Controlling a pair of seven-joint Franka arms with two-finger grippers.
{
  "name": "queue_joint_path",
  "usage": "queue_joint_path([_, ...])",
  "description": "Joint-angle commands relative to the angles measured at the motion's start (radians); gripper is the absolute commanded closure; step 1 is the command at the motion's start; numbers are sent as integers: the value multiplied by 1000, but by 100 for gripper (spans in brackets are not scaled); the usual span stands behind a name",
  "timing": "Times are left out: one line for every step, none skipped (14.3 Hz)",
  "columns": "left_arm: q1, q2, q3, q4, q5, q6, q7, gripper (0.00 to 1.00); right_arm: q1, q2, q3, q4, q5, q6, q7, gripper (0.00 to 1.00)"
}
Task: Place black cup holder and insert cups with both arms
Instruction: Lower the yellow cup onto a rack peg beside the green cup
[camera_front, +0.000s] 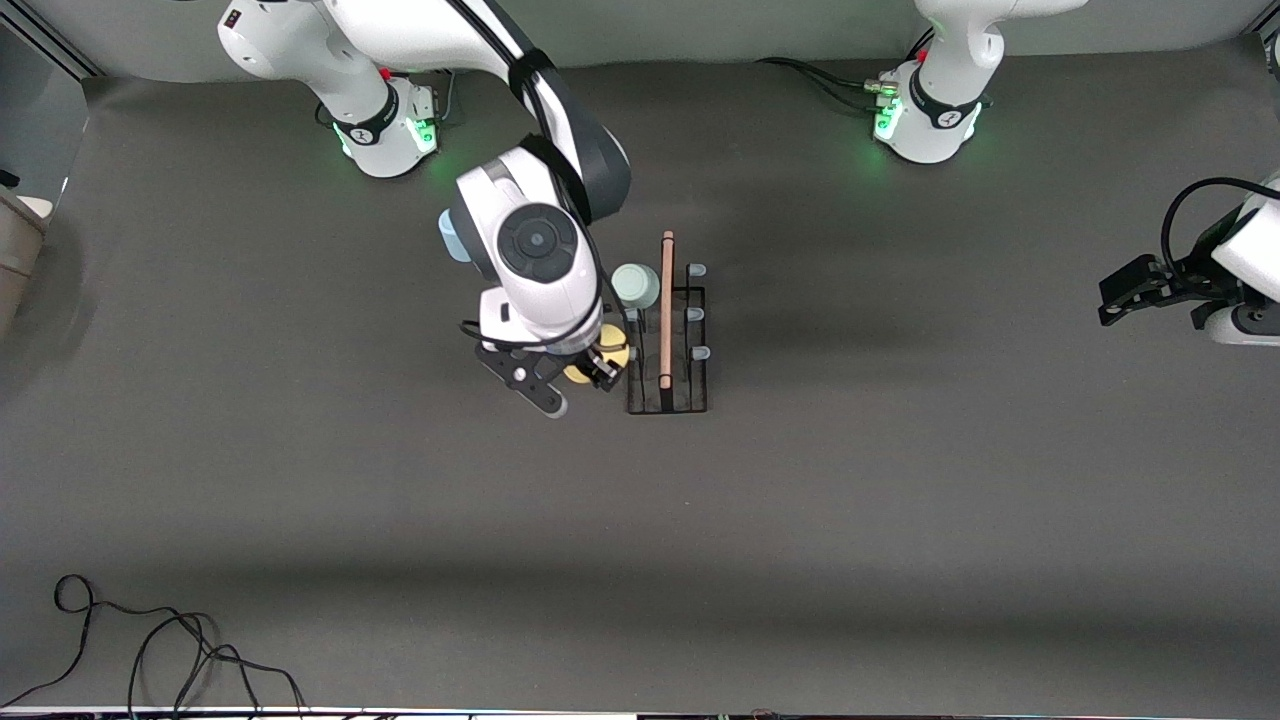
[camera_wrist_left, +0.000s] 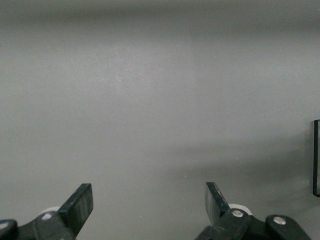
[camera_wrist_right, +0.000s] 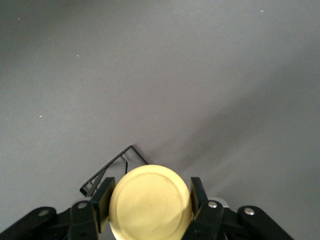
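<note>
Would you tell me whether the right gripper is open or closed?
Closed on the yellow cup: the right gripper has a finger pressed against each side of it.

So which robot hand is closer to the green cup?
The right one. The right gripper holds the yellow cup right beside the black rack, where the green cup sits. The left gripper waits open near the left arm's end of the table.
</note>
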Motion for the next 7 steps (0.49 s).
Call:
queue_joint_path([-2, 7, 1, 21, -7, -14, -14, 0, 32, -19, -3, -1, -27, -23, 118, 100])
queue_joint_path([-4, 7, 1, 22, -7, -14, -14, 0, 49, -12, -3, -3, -39, -20, 137, 100])
queue_joint_path([-4, 9, 1, 22, -7, -14, -16, 0, 55, -4, -3, -4, -54, -17, 151, 100])
queue_joint_path([-2, 7, 1, 22, -7, -13, -16, 0, 69, 11, -3, -4, -59, -14, 168, 100])
queue_joint_path([-2, 9, 1, 22, -7, -13, -14, 0, 71, 22, -4, -4, -62, -2, 175, 100])
queue_joint_path([-2, 9, 1, 22, -7, -11, -14, 0, 71, 30, -4, -4, -74, 6, 183, 100])
queue_joint_path([-2, 9, 1, 22, -7, -13, -14, 0, 69, 39, -4, -4, -83, 9, 183, 100])
